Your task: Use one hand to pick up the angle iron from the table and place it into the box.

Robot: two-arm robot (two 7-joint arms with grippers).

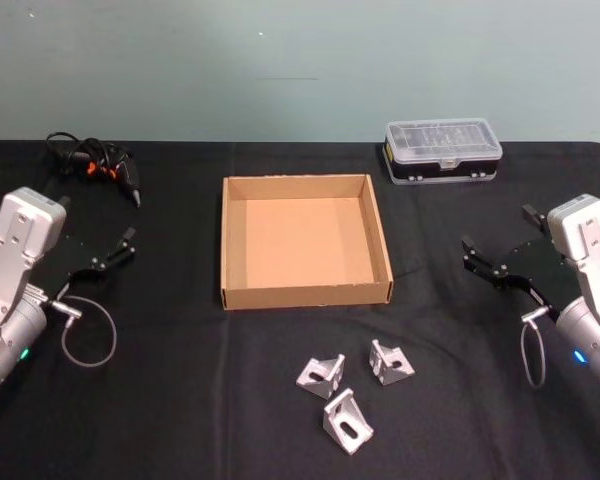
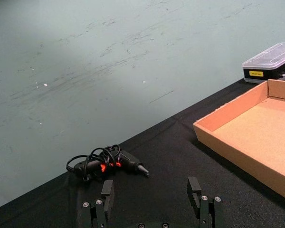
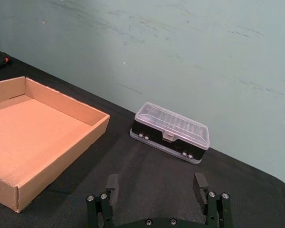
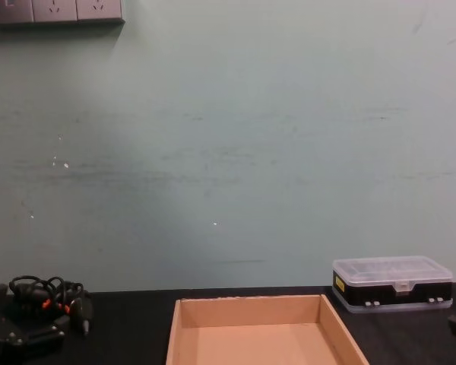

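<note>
Three silver angle irons lie on the black table (image 1: 180, 420) near its front edge: one (image 1: 322, 373) at the left, one (image 1: 390, 362) at the right, one (image 1: 347, 421) nearest me. Just behind them stands the tan cardboard box (image 1: 305, 292), empty, also in the chest view (image 4: 251, 310). My left gripper (image 1: 127, 246) hangs open at the table's left side, well away from the irons; its fingers (image 2: 107, 192) hold nothing. Off at the right my right gripper (image 1: 477, 258) is open too, its fingers (image 3: 200, 185) empty.
A clear-lidded black plastic case (image 1: 442, 151) sits at the back right, beyond the box. A tangle of black cables with orange bits (image 1: 95, 163) lies at the back left. A teal wall (image 4: 228, 137) closes off the table's far edge.
</note>
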